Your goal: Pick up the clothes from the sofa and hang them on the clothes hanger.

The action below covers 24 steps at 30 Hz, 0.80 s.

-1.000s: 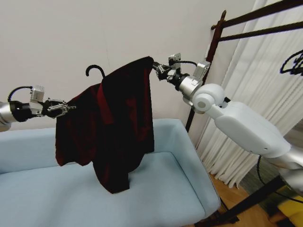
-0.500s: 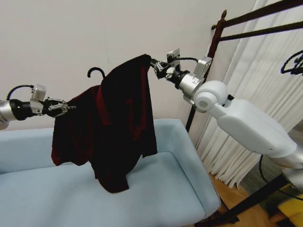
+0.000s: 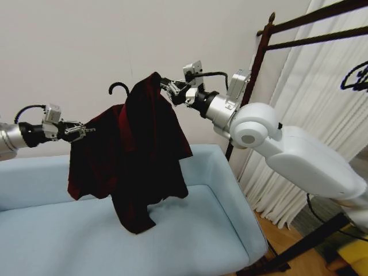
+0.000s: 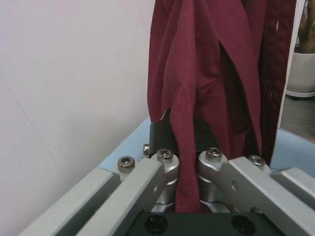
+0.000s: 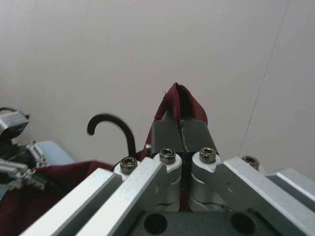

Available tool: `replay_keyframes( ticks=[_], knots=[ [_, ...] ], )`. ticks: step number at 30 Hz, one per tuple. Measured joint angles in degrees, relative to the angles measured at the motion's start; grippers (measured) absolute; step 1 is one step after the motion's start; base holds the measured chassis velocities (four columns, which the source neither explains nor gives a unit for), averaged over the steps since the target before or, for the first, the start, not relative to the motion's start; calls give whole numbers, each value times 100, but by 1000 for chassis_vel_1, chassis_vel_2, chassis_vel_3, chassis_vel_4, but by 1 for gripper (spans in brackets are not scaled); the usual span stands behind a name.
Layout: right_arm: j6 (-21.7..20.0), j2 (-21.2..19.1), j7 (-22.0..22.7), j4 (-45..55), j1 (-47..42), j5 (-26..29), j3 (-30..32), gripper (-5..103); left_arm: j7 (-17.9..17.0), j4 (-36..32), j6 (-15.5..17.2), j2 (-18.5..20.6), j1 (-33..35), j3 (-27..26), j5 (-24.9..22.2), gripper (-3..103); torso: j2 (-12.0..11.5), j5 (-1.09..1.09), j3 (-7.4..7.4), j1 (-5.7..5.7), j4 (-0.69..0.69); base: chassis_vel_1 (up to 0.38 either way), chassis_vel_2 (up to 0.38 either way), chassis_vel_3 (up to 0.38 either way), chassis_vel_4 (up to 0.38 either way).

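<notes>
A dark red shirt (image 3: pixel 138 155) hangs in the air above the light blue sofa (image 3: pixel 207 230), stretched between both grippers. My left gripper (image 3: pixel 85 130) is shut on the shirt's left edge; in the left wrist view the shirt fabric (image 4: pixel 211 59) runs down between the closed fingers of that gripper (image 4: pixel 187 142). My right gripper (image 3: pixel 165 84) pinches the shirt's highest point, where the shirt (image 5: pixel 179 101) peaks above the gripper (image 5: pixel 182 132). A black hanger hook (image 3: pixel 118 87) sticks up behind the shirt between the two grippers, and the right wrist view also catches this hook (image 5: pixel 113 125).
A dark wooden clothes rack (image 3: pixel 260 52) stands to the right of the sofa, with white curtains (image 3: pixel 310 115) behind it. Another black hanger (image 3: pixel 353 77) hangs at the far right. A plain wall is behind the sofa.
My right gripper has moved left with the shirt's top corner, closer to the hanger hook. The shirt has bunched and swung with it. The left gripper has barely moved.
</notes>
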Motion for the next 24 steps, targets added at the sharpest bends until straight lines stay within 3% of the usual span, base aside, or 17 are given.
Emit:
replay_keyframes(
  ticks=[4,10,19,24],
  knots=[
    [0,336,45,-356,413,129,14,0,-17,-69,18,-68,6,0,3,3,0,-1,0,0,0,0,0,0,0],
    [4,464,99,-310,474,241,-37,0,-22,-110,32,-108,11,1,13,3,0,-1,0,0,1,0,0,0,0],
    [6,-87,-47,417,-317,116,-429,0,2,-45,34,-101,1,1,11,3,-1,1,0,0,-2,0,0,0,0],
    [5,-200,-26,790,-510,119,-518,0,-14,-39,31,-120,-6,32,11,3,-1,0,0,0,0,0,0,0,0]
  ],
)
